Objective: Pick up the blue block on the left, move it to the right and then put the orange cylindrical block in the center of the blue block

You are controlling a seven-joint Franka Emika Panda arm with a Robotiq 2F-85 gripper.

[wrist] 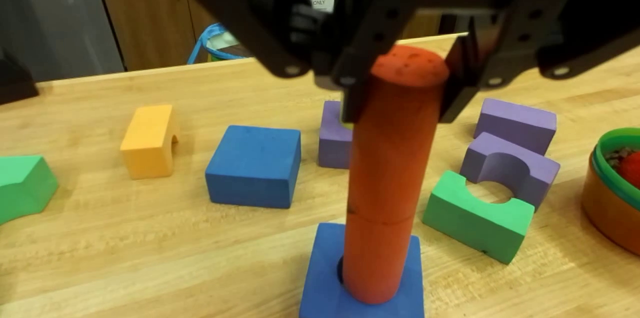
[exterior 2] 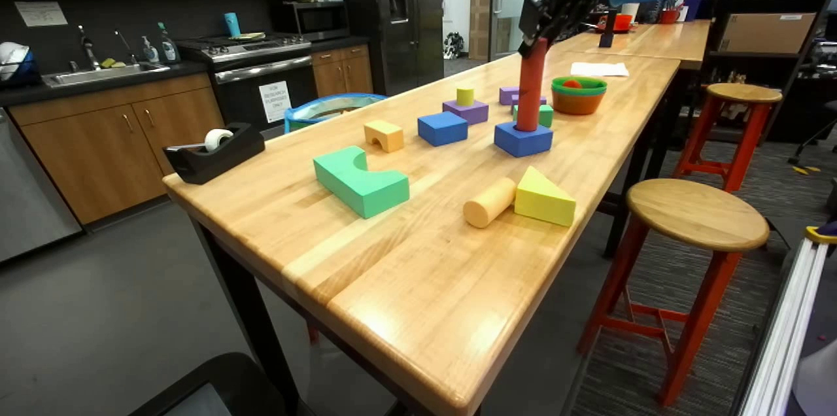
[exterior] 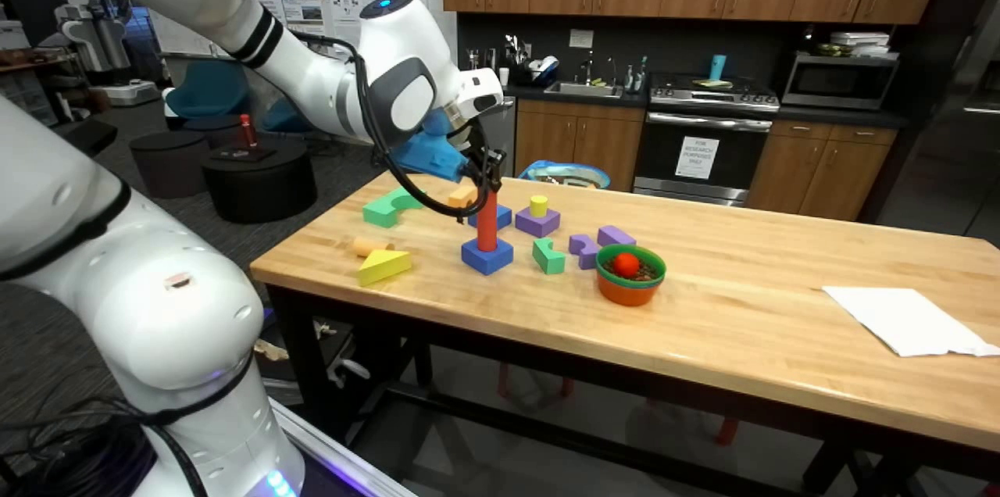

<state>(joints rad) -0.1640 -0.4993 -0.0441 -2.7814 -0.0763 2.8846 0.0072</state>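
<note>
The orange cylindrical block (exterior: 487, 223) stands nearly upright over a dark blue block (exterior: 487, 259) in both exterior views. In the wrist view my gripper (wrist: 400, 103) has its fingers on both sides of the top of the orange cylinder (wrist: 387, 173), shut on it. The cylinder's lower end meets the top of the blue block (wrist: 320, 283). A dark hole edge shows left of the cylinder there; I cannot tell how deep the end sits. A second blue block (wrist: 252, 163), with no hole showing, lies behind to the left; it also shows in an exterior view (exterior 2: 443, 129).
A purple block (exterior: 537, 223) carries a small yellow cylinder (exterior: 538, 205). A green arch (wrist: 480, 218), purple blocks (wrist: 510, 163) and a bowl (exterior: 629, 294) lie right. A yellow wedge (exterior 2: 544, 197), a tan cylinder (exterior 2: 490, 202), a big green block (exterior 2: 363, 184) and an orange arch (exterior 2: 384, 135) lie left.
</note>
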